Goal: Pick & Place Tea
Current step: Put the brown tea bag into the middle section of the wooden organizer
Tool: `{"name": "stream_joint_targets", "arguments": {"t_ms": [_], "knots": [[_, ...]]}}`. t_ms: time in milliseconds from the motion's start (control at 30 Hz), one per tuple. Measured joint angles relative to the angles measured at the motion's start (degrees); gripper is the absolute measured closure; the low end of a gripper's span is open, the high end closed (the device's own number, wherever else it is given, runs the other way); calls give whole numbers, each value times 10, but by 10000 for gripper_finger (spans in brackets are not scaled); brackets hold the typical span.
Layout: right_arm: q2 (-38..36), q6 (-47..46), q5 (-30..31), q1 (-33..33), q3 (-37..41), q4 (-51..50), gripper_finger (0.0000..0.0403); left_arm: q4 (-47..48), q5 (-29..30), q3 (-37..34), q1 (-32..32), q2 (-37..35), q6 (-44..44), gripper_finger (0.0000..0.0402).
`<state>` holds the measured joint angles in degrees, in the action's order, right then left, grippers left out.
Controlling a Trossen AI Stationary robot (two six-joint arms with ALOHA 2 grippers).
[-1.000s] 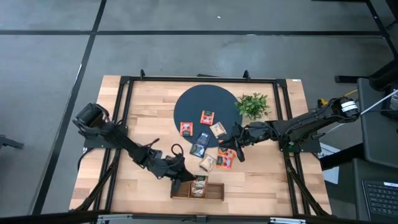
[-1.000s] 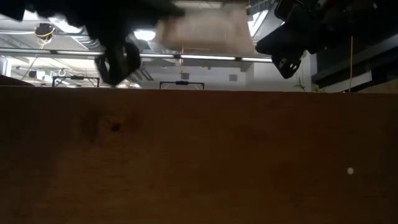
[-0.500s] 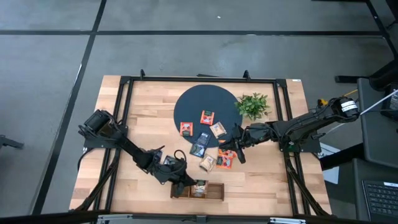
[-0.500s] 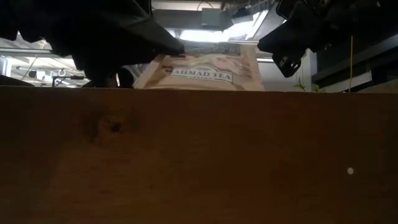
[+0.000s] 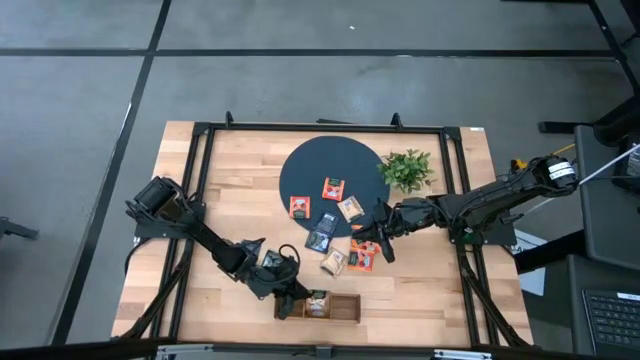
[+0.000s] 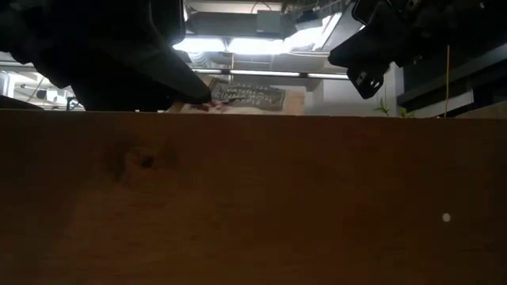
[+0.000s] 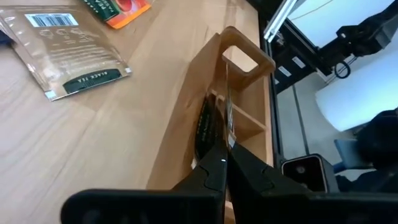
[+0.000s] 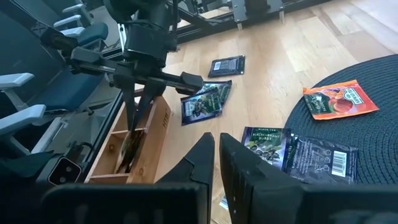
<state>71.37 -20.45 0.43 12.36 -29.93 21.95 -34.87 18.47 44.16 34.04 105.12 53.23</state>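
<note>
- A sachet (image 7: 229,118) stands on edge in the tray's (image 7: 180,134) middle compartment, pinched by the left gripper (image 7: 225,157); others lie loose on the table (image 5: 240,170) and mat (image 5: 310,165).
- Right gripper (image 5: 378,240), nearly closed and empty, hovers near the sachets by the mat.
- The low view shows the sachet's printed face (image 6: 245,96).

A robotics lab or open office. The wooden desk (image 5: 240,170) stands on grey concrete floor (image 5: 300,80), a keyboard (image 5: 610,318) at four o'clock. Ceiling strip lights (image 6: 238,45) and office chairs (image 8: 37,93) show beyond.
</note>
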Motion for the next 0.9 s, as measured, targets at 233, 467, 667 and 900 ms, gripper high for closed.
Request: {"name": "stream_joint_targets", "arguments": {"t_ms": [233, 467, 667, 900], "knots": [[0, 1, 0, 0, 0, 0, 373, -7, 1, 0, 0, 0, 0, 390], [0, 0, 0, 0, 0, -1, 373, -6, 19, 0, -1, 0, -10, 345], [0, -1, 0, 0, 0, -10, 373, -9, 20, 0, -7, -1, -49, 301], [5, -9, 0, 0, 0, -39, 373, 9, 0, -1, -63, -15, -95, 288]]}}
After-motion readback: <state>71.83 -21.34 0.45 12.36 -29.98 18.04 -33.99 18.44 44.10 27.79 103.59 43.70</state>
